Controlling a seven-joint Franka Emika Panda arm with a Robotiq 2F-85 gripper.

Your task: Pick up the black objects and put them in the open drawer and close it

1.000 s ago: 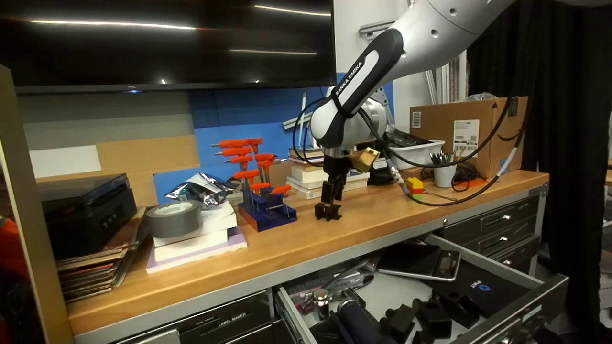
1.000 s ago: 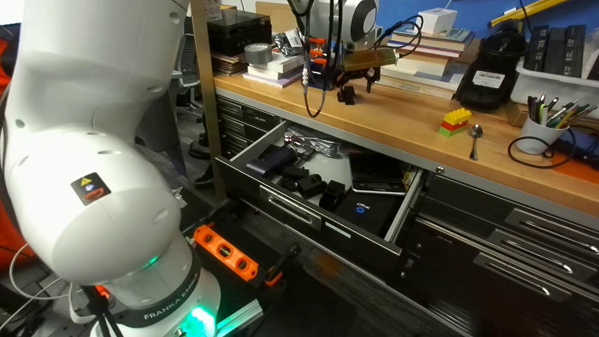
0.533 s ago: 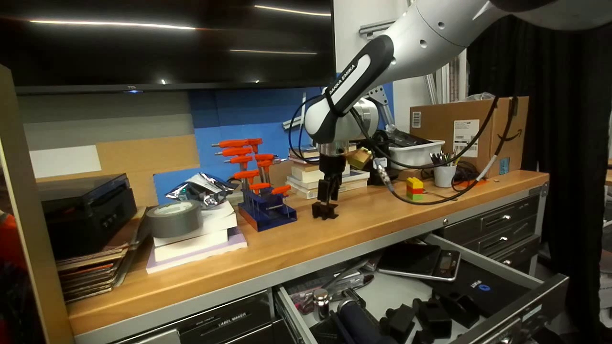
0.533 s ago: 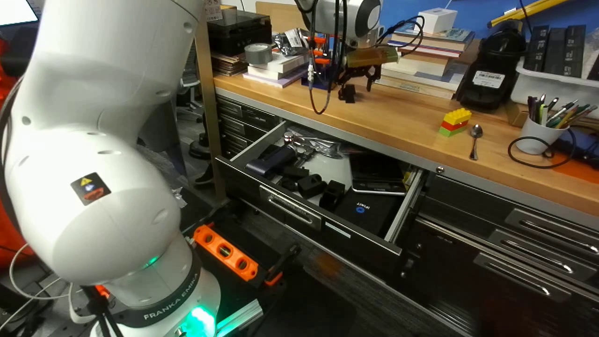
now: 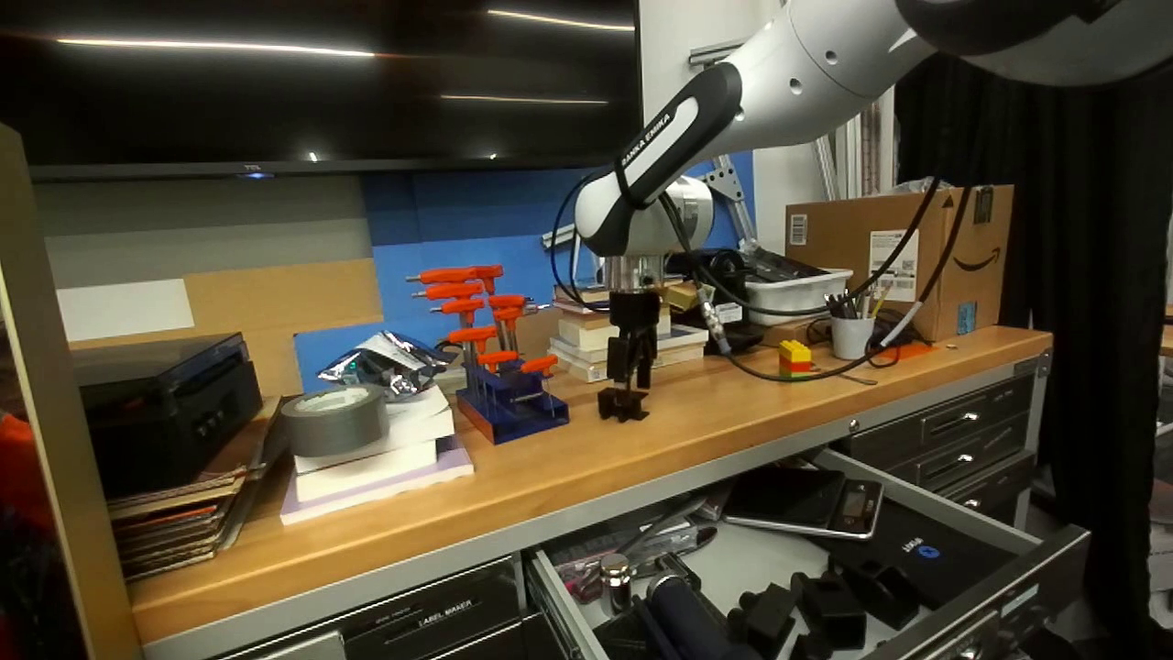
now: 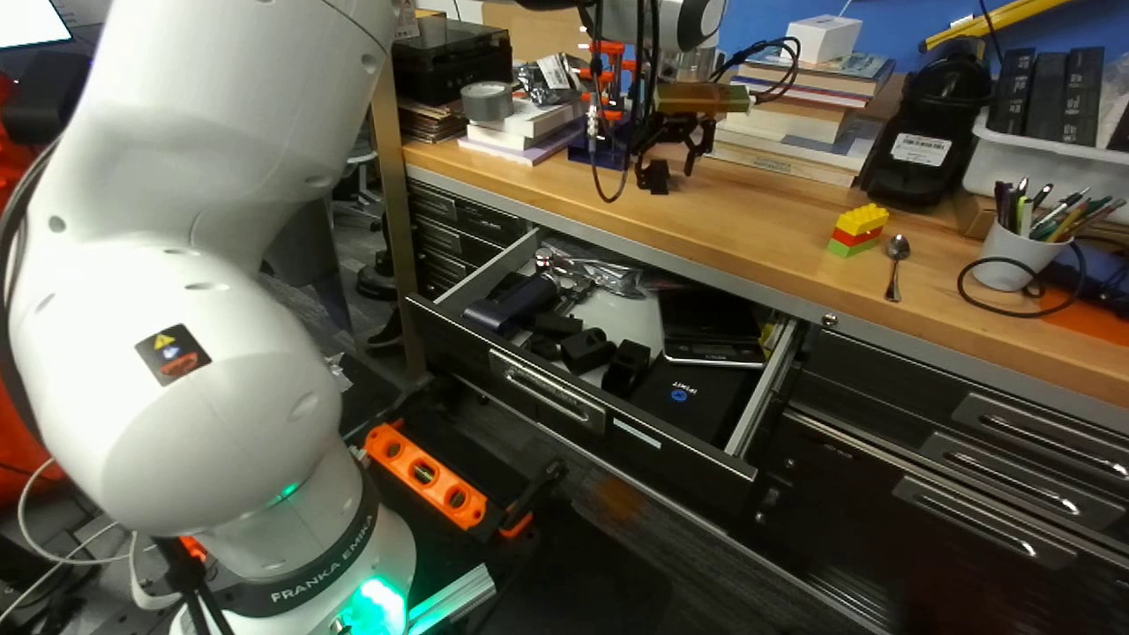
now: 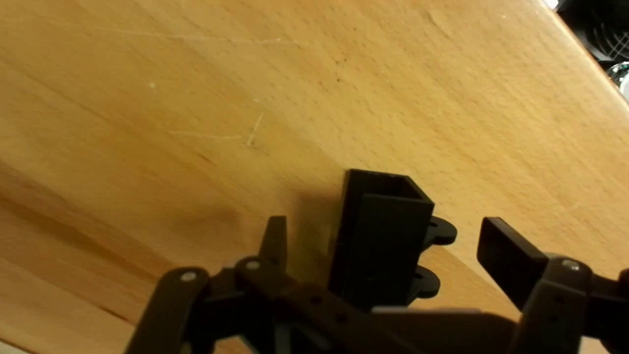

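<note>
while my gripper hangs spread wide over the black block on the bench, how high i can't quite tell, other black objects lie in the open drawer.

Table was smooth wood, lightly scratched, faintly glossy. On it: black object looked matt, plastic-like; spoon was polished metal; box was dull cardboard. Above it: fingers looked matt; silvery packet was glossy, crumpled. Below it: drawer looked metal, smooth-walled, with a satin finish.
</note>
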